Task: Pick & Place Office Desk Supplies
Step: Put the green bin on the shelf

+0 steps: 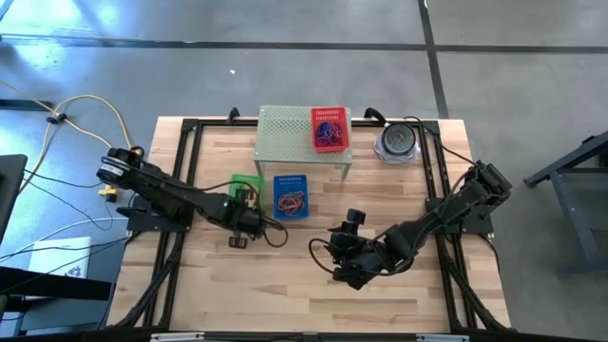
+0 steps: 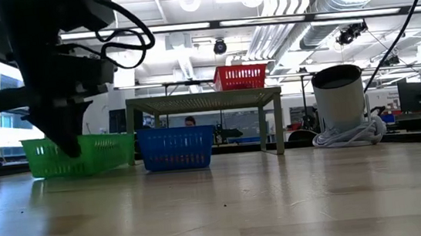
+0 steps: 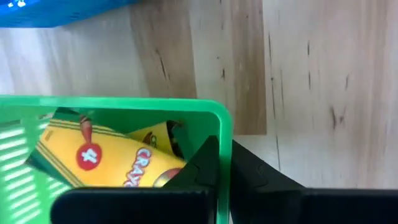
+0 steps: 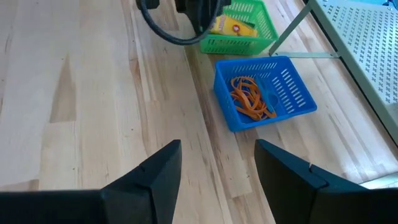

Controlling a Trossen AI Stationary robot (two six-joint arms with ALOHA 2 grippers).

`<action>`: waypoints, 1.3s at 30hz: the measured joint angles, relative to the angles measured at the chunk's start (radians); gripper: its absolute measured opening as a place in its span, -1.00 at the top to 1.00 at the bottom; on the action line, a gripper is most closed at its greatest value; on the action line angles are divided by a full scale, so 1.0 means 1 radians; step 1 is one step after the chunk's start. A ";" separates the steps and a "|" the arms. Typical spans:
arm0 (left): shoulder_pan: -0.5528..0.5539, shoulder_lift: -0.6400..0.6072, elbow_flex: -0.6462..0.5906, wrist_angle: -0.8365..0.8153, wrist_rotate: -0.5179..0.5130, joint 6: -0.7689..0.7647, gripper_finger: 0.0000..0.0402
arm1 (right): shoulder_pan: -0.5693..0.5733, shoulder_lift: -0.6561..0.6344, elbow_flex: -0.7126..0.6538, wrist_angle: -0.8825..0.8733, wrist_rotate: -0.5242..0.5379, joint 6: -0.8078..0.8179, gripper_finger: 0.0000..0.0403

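Wooden desk (image 1: 313, 294) carries green basket (image 1: 239, 186), blue basket (image 1: 292, 196), pale green shelf (image 1: 285, 133), round grey-and-clear object (image 1: 397, 142). Red basket (image 1: 330, 129) on shelf.

The left arm reaches in from the table's left edge, its left gripper (image 3: 225, 171) closed, fingers pinched together, pointing down. The right arm bends in from the right, its right gripper (image 4: 217, 163) held open above the table.
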 joint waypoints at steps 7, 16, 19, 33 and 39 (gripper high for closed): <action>-0.097 -0.007 0.047 -0.070 0.002 -0.090 0.98 | 0.000 0.000 0.000 -0.001 -0.012 0.000 0.05; -0.218 -0.007 0.351 -0.316 -0.015 -0.165 0.99 | 0.000 0.006 -0.001 0.000 -0.051 -0.001 0.05; -0.241 -0.007 0.468 -0.384 -0.052 -0.151 0.99 | 0.000 0.008 -0.002 0.000 -0.051 -0.007 0.05; 0.122 0.002 0.692 -0.259 -0.101 0.234 0.99 | 0.000 0.008 -0.002 0.045 -0.095 0.026 0.05; 0.333 0.036 0.689 -0.176 0.033 0.317 0.99 | 0.008 0.008 -0.002 0.065 -0.105 0.027 0.05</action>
